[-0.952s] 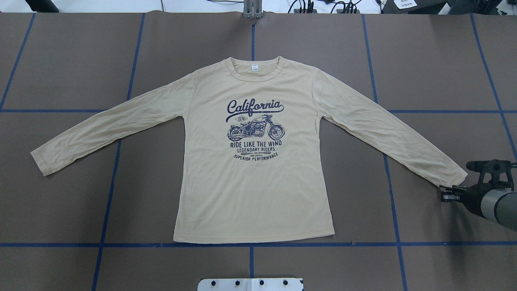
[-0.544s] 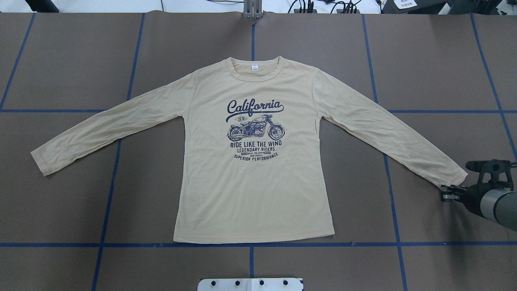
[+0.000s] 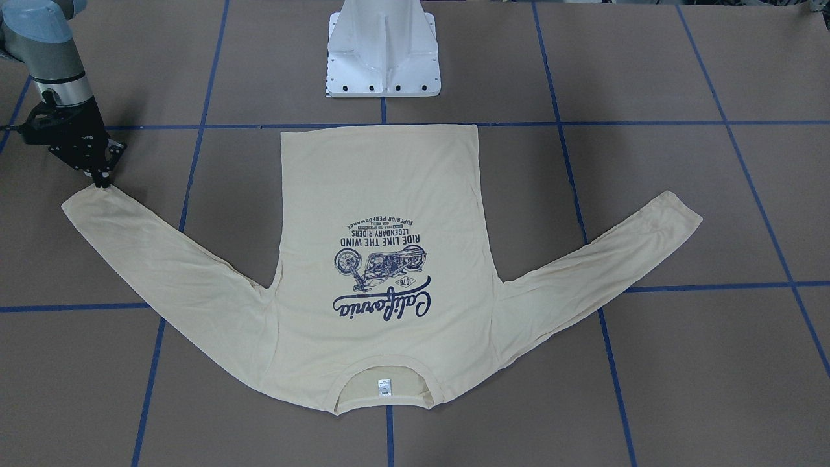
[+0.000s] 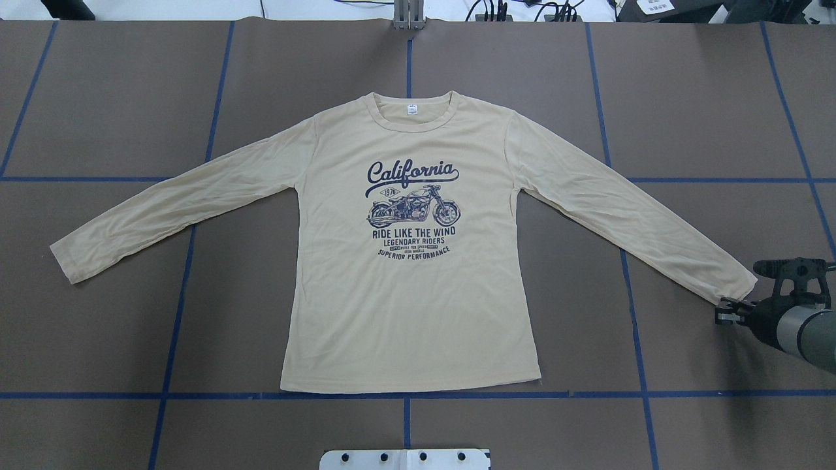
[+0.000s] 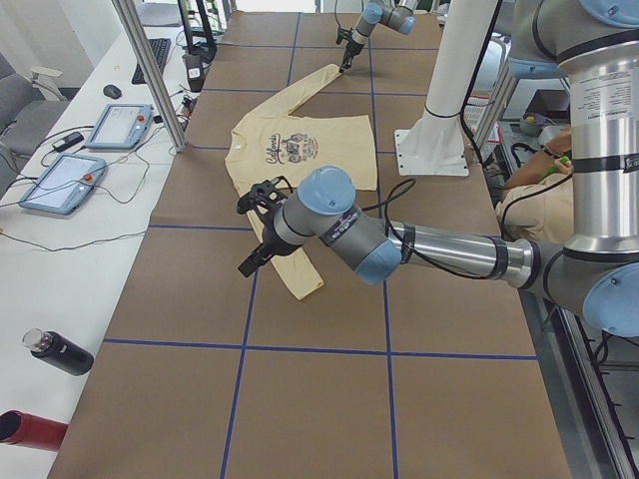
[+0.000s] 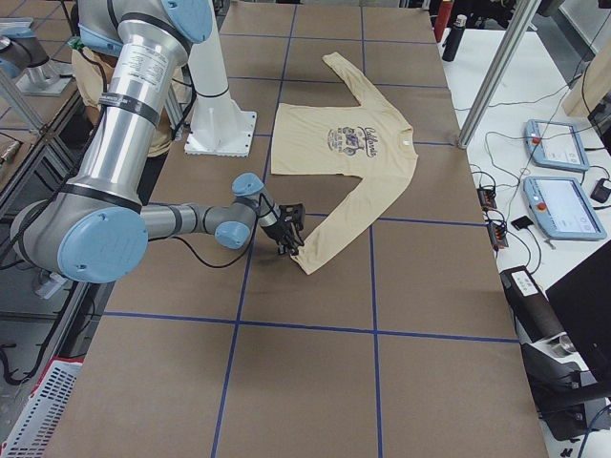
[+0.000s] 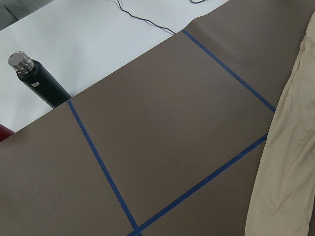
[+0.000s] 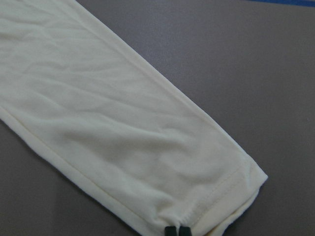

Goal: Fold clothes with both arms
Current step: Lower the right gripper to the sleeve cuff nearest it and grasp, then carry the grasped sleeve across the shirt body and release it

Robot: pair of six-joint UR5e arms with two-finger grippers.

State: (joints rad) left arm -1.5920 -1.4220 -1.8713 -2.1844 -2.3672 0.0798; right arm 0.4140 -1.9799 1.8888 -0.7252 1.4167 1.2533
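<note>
Shirt (image 4: 411, 294) laid flat on the table (image 4: 130, 326), print up, sleeves spread. Right claw (image 3: 102, 183) pinched shut on the cuff (image 8: 231, 187); left claw (image 5: 255, 235) held near the other sleeve, wide open. Sleeve fold judged beginning: cuff to be lifted, carried inward

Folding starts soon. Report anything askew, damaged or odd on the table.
Nothing stands out. The long-sleeved T-shirt lies flat, print up, both sleeves spread, with no tears or stains visible. The right gripper sits at one cuff, jaws together on its hem.
</note>
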